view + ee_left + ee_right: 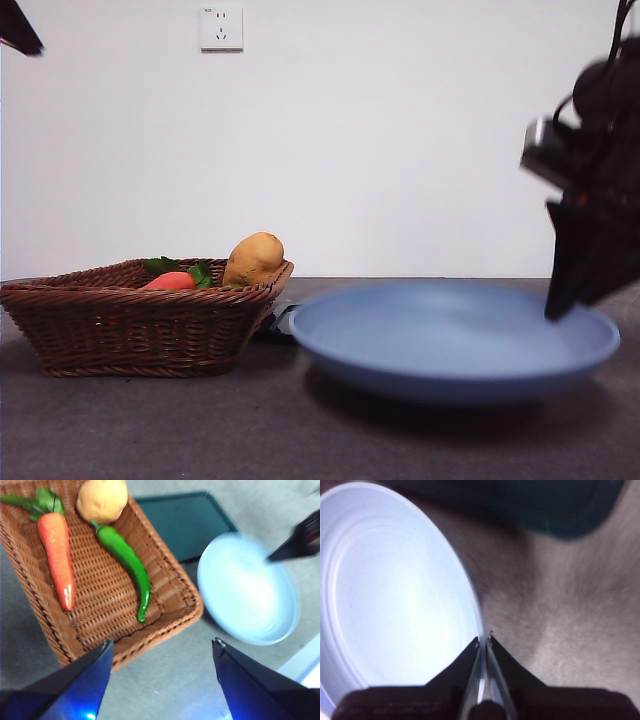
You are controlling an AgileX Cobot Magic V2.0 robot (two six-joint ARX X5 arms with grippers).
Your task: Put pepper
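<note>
The pepper [125,560] was seen lying in the wicker basket [165,570], between the carrot [59,555] and the basket's 3 o'clock wall. The left gripper [162,652] was held spread above. The right gripper [483,641] was clenched on the blue plate [385,590] rim

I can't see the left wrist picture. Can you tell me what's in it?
A green pepper lies in a woven basket to the right of a carrot and below a potato. Beside the basket sits an empty blue plate, with the left gripper open above the table.
</note>
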